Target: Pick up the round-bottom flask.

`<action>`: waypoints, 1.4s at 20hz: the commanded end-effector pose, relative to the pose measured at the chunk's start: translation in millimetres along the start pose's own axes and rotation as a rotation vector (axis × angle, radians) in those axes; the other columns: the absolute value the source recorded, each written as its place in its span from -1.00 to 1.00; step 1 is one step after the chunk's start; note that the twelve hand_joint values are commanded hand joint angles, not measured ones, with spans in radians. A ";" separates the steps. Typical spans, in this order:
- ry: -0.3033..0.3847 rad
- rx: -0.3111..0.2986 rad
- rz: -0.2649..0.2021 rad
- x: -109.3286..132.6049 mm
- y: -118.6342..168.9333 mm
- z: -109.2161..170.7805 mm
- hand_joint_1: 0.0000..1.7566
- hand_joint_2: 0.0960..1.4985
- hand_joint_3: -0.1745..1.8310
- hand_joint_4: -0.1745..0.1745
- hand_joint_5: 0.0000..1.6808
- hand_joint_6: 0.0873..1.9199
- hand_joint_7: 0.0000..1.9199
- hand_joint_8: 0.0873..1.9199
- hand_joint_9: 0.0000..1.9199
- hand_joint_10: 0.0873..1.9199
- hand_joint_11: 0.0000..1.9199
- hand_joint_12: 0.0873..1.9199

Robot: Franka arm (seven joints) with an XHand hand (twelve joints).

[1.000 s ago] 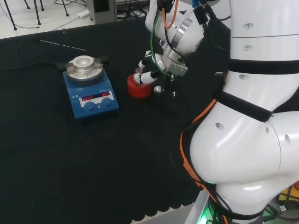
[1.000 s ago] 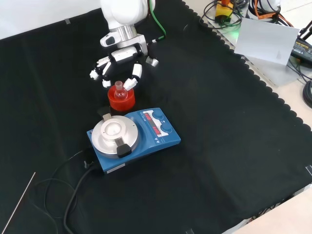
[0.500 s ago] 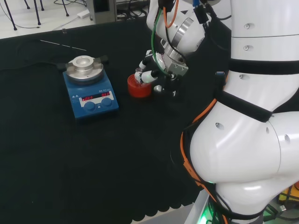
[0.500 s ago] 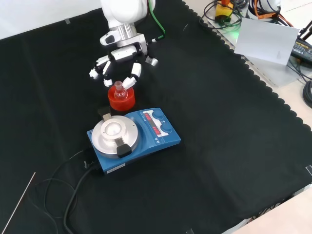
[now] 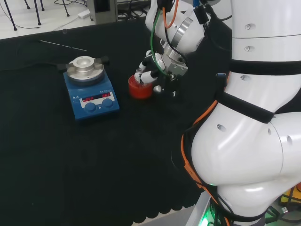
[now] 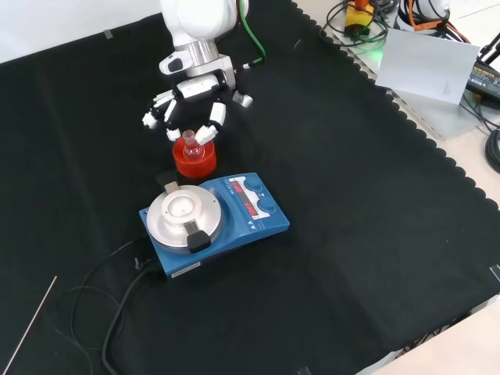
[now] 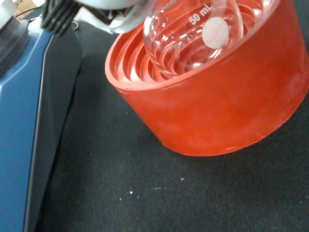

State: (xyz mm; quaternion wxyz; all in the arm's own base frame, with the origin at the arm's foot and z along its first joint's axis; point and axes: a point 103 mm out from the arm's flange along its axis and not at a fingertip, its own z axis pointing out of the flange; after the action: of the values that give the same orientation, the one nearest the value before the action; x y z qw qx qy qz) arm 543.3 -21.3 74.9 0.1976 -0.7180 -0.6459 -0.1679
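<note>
The round-bottom flask is small and of clear glass, and it stands upright in a red ribbed stand on the black cloth. In the wrist view its bulb rests in the stand's ribs. The hand hovers just behind and above the flask, with its fingers spread and slightly bent on either side of the neck. No finger plainly closes on the glass. In the head view the hand is right of the stand, its fingertips at the flask neck.
A blue stirrer plate with a round metal top stands directly in front of the stand in the front view, and to its left in the head view. Its cable trails over the cloth. A thin rod lies at the far side.
The hand has edged a little closer over the flask's neck. Flask, stand and stirrer plate have not moved.
</note>
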 end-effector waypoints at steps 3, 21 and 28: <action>0.000 -0.006 0.000 1.6 1.2 1.7 0.03 -0.21 -0.17 0.10 -0.09 -0.23 -0.85 -0.64 -0.72 -0.50 -1.00 0.11; -0.021 -0.078 -0.001 16.2 -1.6 -17.7 0.22 -0.03 -0.26 1.00 0.32 -0.08 -0.74 -0.57 -0.57 -0.49 -1.00 0.34; -0.030 -0.068 0.007 28.2 -18.0 -43.7 0.23 -0.09 -0.20 1.00 0.34 -0.09 -0.75 -0.56 -0.56 -0.49 -0.99 0.36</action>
State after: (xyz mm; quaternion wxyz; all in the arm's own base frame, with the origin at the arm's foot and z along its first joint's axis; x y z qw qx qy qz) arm 542.0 -16.6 110.2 0.1610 -0.7271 -0.6410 -0.1859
